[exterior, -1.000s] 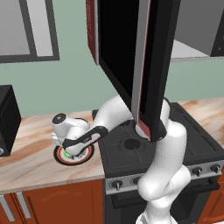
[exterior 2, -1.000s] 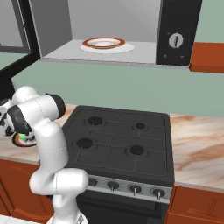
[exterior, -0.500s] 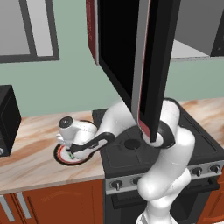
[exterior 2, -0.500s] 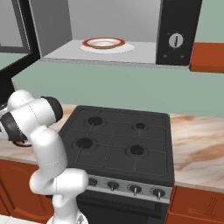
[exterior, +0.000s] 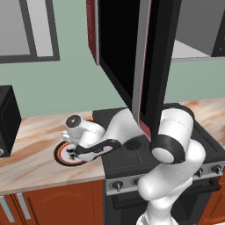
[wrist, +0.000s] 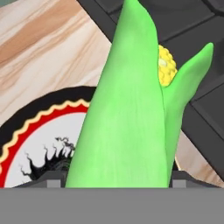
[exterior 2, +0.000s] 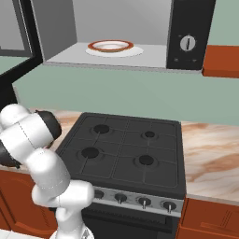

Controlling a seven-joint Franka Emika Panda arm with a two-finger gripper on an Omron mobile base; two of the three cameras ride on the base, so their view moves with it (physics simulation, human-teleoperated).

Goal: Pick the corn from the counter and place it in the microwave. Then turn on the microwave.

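Marble-look surface (exterior: 30, 154) on the left carries a round plate (exterior: 66, 154), and the corn (wrist: 131, 113) is held above this plate, next to the black stovetop (exterior 2: 123, 151). The hand (exterior: 74, 150) is low over the plate with its jaws closed, the cob clamped between them. Further right and above, the microwave (exterior 2: 186, 44) stands open. I think the tapered husk can slip out if the jaws hold it off-centre.

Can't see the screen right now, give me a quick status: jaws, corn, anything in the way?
Jaws closed on the corn, low over the plate. Corn gripped between them, lifted off the plate. Microwave door open, a plate inside; nothing blocking.
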